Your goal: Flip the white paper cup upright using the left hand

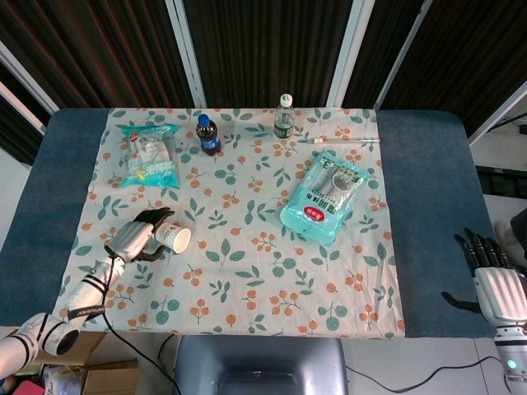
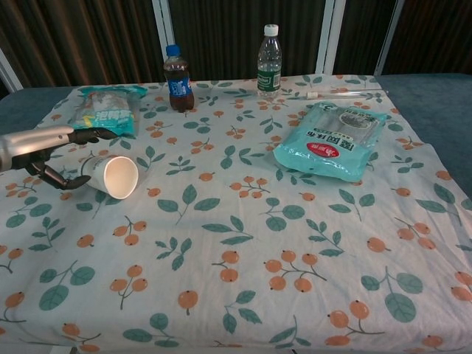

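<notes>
The white paper cup (image 1: 172,238) (image 2: 112,175) lies tilted on its side at the left of the floral cloth, its open mouth turned toward the table's front. My left hand (image 1: 136,239) (image 2: 51,151) reaches in from the left and is open around the cup's closed end, fingers (image 2: 92,134) stretched over the top and thumb underneath. In the chest view the hand looks open. My right hand (image 1: 494,280) hangs off the table's right side with its fingers apart and nothing in it; only the head view shows it.
A teal snack bag (image 1: 148,156) lies behind the cup. A cola bottle (image 1: 207,136) and a water bottle (image 1: 284,118) stand at the back. A large teal pouch (image 1: 325,196) lies right of centre, with a thin white stick (image 1: 346,141) behind it.
</notes>
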`<state>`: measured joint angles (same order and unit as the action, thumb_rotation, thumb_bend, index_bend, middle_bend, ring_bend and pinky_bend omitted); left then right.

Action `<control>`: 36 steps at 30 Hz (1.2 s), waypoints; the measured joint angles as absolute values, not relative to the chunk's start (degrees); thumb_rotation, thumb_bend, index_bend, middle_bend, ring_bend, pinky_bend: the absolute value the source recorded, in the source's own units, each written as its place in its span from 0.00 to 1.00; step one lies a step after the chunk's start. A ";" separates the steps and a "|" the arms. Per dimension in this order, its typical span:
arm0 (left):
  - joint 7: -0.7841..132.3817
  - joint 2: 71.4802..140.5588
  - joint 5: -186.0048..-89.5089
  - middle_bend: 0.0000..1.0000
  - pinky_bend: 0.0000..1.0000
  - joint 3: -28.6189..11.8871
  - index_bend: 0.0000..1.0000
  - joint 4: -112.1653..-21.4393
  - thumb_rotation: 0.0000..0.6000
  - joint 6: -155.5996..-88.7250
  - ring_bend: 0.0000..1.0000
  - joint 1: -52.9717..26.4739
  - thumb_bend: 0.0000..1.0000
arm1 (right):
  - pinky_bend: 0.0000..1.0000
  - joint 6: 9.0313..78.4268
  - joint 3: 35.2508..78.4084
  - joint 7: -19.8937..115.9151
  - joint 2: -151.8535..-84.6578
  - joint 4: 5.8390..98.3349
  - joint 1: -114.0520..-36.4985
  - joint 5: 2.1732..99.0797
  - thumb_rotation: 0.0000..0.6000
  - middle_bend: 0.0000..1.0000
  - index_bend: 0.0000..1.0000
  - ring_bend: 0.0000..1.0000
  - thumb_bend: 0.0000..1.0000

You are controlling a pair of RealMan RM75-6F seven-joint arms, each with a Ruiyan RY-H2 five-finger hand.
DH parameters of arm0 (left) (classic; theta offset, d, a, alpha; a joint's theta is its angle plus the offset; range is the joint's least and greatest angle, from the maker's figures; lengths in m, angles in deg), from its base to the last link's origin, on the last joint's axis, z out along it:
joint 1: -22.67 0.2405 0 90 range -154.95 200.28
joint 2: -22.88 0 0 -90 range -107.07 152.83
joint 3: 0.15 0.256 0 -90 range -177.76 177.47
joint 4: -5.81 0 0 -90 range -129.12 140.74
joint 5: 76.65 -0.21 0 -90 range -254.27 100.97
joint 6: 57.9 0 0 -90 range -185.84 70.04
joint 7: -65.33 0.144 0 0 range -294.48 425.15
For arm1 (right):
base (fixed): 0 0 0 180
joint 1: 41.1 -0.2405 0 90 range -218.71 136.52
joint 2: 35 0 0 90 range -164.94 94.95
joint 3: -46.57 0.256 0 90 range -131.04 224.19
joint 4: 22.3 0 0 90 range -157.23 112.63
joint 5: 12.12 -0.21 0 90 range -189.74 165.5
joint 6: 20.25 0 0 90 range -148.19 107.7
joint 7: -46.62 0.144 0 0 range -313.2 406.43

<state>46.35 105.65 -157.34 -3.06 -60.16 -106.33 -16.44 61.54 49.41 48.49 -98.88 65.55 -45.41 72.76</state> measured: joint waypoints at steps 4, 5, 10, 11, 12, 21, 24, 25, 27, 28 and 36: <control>55.18 104.83 -158.18 0.00 0.03 -2.87 0.00 -61.19 1.00 -108.10 0.00 -16.55 0.44 | 0.00 61.26 49.35 48.63 -98.97 65.36 -45.50 72.69 1.00 0.00 0.00 0.00 0.09; 57.49 104.67 -158.34 0.00 0.03 -2.83 0.00 -61.52 1.00 -108.44 0.00 -16.60 0.43 | 0.00 61.11 49.34 48.65 -98.99 65.31 -45.55 72.62 1.00 0.00 0.00 0.00 0.09; 70.81 103.97 -157.81 0.00 0.03 -3.00 0.00 -64.53 1.00 -109.00 0.00 -17.21 0.40 | 0.00 60.52 49.33 48.84 -99.02 65.19 -45.93 72.62 1.00 0.00 0.00 0.00 0.09; 73.94 103.85 -157.14 0.00 0.03 -3.15 0.00 -65.44 1.00 -108.64 0.00 -17.52 0.40 | 0.00 60.53 49.34 48.93 -99.05 65.13 -45.97 72.70 1.00 0.00 0.00 0.00 0.09; 76.07 103.76 -156.54 0.00 0.03 -3.27 0.00 -66.10 1.00 -108.28 0.00 -17.77 0.40 | 0.00 60.54 49.35 48.95 -99.07 65.10 -45.99 72.72 1.00 0.00 0.00 0.00 0.09; 90.67 104.77 -148.62 0.00 0.03 -4.98 0.00 -68.89 1.00 -103.77 0.00 -21.25 0.38 | 0.00 60.77 49.41 50.28 -99.33 63.86 -45.89 72.65 1.00 0.00 0.00 0.00 0.09; 95.76 105.89 -144.35 0.00 0.03 -5.58 0.00 -68.95 1.00 -102.15 0.00 -22.91 0.38 | 0.00 60.73 49.33 50.80 -99.47 63.40 -45.79 72.55 1.00 0.00 0.00 0.00 0.09; 97.36 106.36 -142.72 0.00 0.03 -5.76 0.00 -68.90 1.00 -101.59 0.00 -23.54 0.38 | 0.00 60.72 49.31 50.94 -99.51 63.27 -45.76 72.53 1.00 0.00 0.00 0.00 0.09; 99.17 107.04 -140.54 0.00 0.03 -5.92 0.00 -68.70 1.00 -100.83 0.00 -24.40 0.38 | 0.00 60.73 49.25 51.24 -99.60 63.00 -45.68 72.48 1.00 0.00 0.00 0.00 0.09; 100.10 107.40 -139.30 0.00 0.03 -5.96 0.00 -68.55 1.00 -100.38 0.00 -24.91 0.38 | 0.00 60.75 49.23 51.35 -99.62 62.89 -45.64 72.47 1.00 0.00 0.00 0.00 0.09; 102.58 108.44 -134.43 0.05 0.07 -5.20 0.01 -67.73 1.00 -99.20 0.00 -26.71 0.38 | 0.00 60.66 49.20 52.00 -99.59 62.30 -45.48 72.21 1.00 0.00 0.00 0.00 0.09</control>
